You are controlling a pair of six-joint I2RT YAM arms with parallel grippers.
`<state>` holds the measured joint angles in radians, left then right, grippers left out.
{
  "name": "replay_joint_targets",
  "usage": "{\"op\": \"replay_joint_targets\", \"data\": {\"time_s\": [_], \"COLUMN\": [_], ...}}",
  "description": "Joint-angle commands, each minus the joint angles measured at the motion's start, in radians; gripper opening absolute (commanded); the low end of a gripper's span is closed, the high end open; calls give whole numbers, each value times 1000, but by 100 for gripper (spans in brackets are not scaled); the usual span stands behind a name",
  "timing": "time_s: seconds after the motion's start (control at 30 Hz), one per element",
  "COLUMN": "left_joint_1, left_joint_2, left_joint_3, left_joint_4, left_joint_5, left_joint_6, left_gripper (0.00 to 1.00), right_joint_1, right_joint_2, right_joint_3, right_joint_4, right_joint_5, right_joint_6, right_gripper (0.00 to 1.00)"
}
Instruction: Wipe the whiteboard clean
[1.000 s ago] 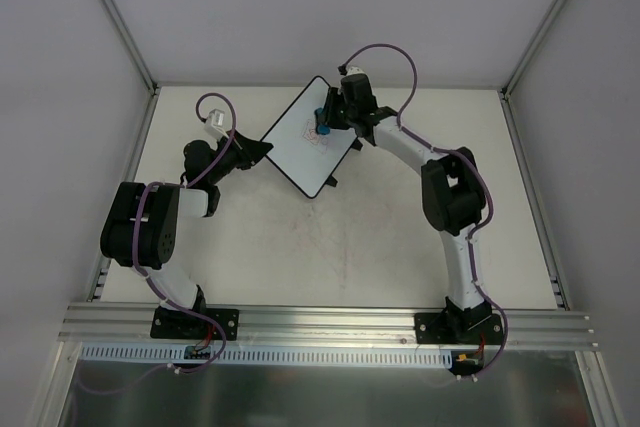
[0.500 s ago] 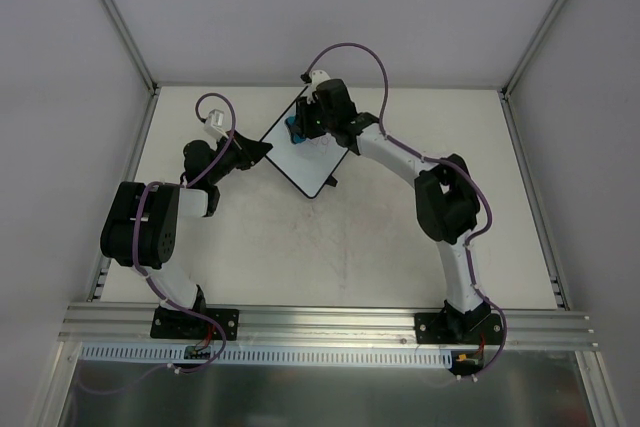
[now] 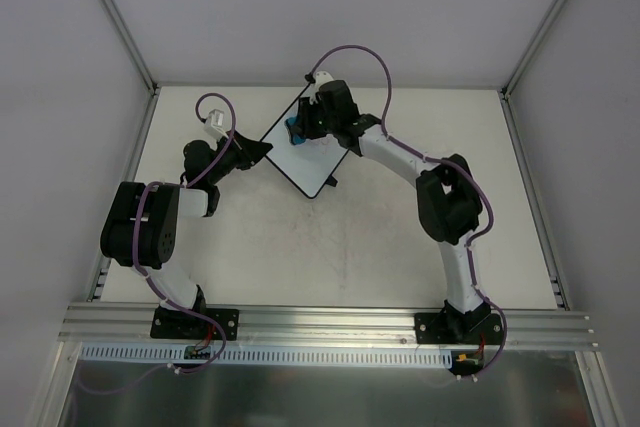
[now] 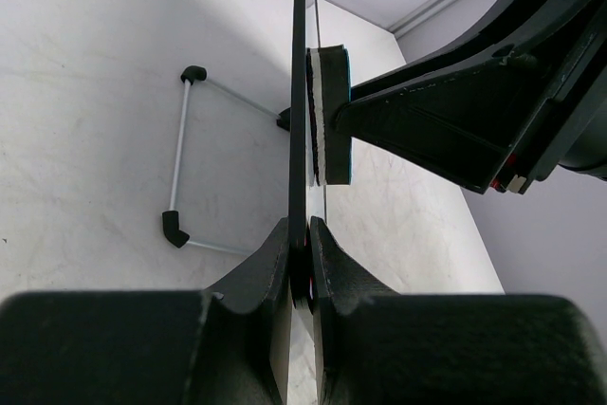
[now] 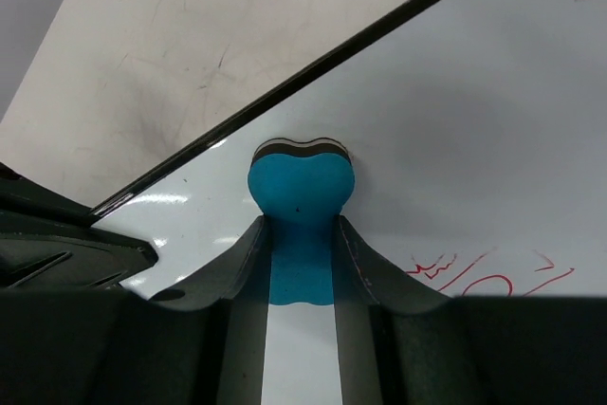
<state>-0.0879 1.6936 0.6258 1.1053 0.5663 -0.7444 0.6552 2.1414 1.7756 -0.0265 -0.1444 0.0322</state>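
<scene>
The whiteboard is a white board with a thin black rim, at the table's back middle, held tilted. My left gripper is shut on its left edge; in the left wrist view the board shows edge-on between my jaws, gripper. My right gripper is shut on a small blue eraser and presses it on the board near its upper left rim. In the right wrist view the eraser sits flat on the white surface, gripper. A red scribble lies to its right.
The pale table is fenced by metal frame rails and grey walls. A wire stand with black tips lies on the table to the left of the board in the left wrist view. A black tab sticks out at the board's lower corner.
My right gripper has swept the eraser leftward across the board, from near the red scribble to the board's upper left part, mostly in the first half second. The left gripper has kept its hold.
</scene>
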Motion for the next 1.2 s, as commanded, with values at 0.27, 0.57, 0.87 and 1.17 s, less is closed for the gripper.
{"op": "replay_joint_targets", "data": {"time_s": [0.27, 0.57, 0.87, 1.17], "left_joint_1": [-13, -13, -13, -13], "left_joint_2": [-8, -9, -8, -5], "left_joint_3": [8, 8, 6, 6], "left_joint_4": [44, 47, 50, 51], "left_joint_5": [63, 64, 63, 64], "left_joint_6": [65, 62, 59, 59], "left_gripper": [0, 0, 0, 0], "right_joint_1": [-124, -223, -258, -244], "right_joint_2": [6, 26, 22, 11], "right_joint_3": [-140, -228, -291, -285], "right_joint_4": [-52, -35, 51, 60], "right_joint_5": [14, 0, -52, -64], "right_joint_6": [254, 434, 492, 451], "right_gripper": [0, 0, 0, 0]}}
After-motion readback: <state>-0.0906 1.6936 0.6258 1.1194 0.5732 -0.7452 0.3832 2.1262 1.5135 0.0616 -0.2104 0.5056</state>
